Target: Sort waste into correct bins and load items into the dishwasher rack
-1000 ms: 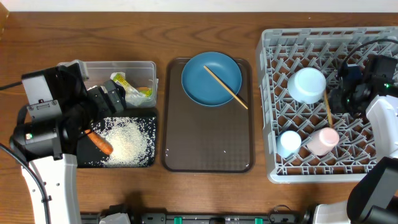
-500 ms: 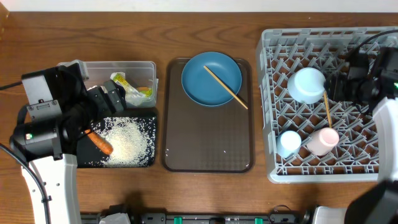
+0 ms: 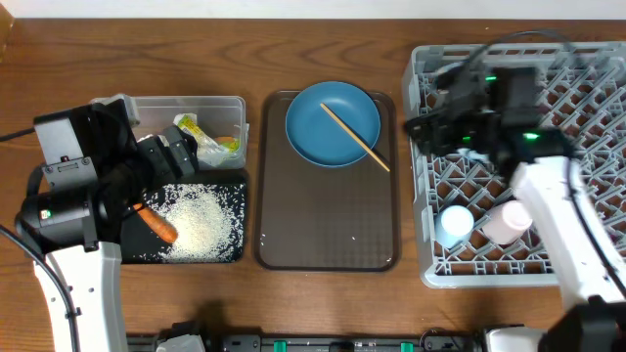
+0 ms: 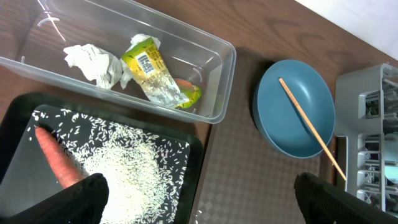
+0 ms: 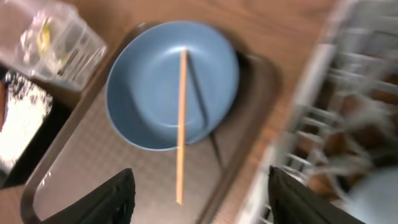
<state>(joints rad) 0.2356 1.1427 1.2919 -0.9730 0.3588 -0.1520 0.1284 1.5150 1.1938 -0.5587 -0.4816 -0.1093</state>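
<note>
I am holding my right tool [image 5: 202, 199] open and empty above the left edge of the rack [image 3: 587, 78], facing down at the plate [image 5: 171, 84]. The plate is sitting on the brown tray [image 3: 328, 235] with one chopstick [image 5: 181, 124] lying across it. My left tool [image 4: 202, 199] is hanging wide open, gripping nothing, over the black tray [image 4: 194, 174], where the carrot [image 4: 59, 165] and rice [image 4: 130, 171] are lying. The paper [image 4: 93, 62] and wrapper [image 4: 152, 74] are resting in the tub [image 4: 221, 87]. A blue cup [image 3: 453, 225] and a pink cup [image 3: 501, 223] are lying in the rack on the wooden surface [image 3: 293, 59].
</note>
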